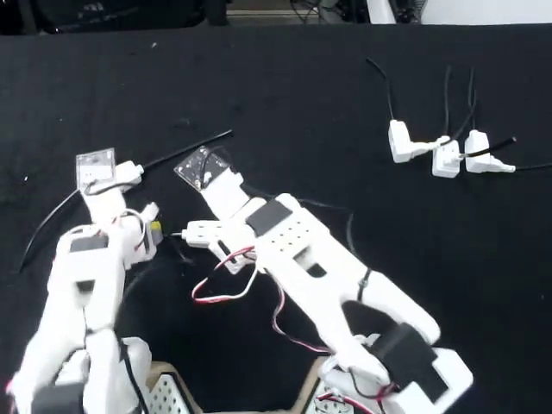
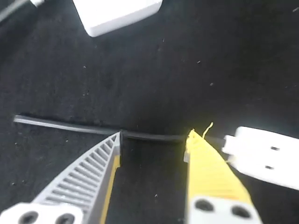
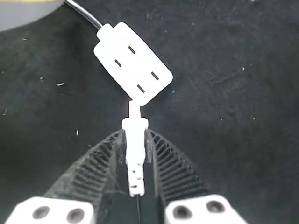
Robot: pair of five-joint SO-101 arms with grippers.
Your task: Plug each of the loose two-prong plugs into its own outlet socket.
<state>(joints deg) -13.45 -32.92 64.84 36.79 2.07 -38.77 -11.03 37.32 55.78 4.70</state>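
In the right wrist view my right gripper (image 3: 135, 135) is shut on a small white two-prong plug (image 3: 135, 161). The plug's front end meets the edge of a white outlet block (image 3: 133, 65) with several slots. In the left wrist view my left gripper (image 2: 155, 136) stands open just above the black cloth. A thin black cable (image 2: 65, 126) runs across at its fingertips. This cable leads to a white block with two slots (image 2: 266, 156) beside the yellow finger (image 2: 210, 172). From above, the left gripper (image 1: 102, 175) is at the left and the right gripper (image 1: 202, 169) is near the middle.
A cluster of white plugs and sockets (image 1: 444, 153) with short black cables lies at the back right. Another white block (image 2: 117, 11) lies beyond the left gripper. Loose red and white arm wires (image 1: 246, 289) hang under the right arm. A black cloth (image 1: 310, 95) covers the table.
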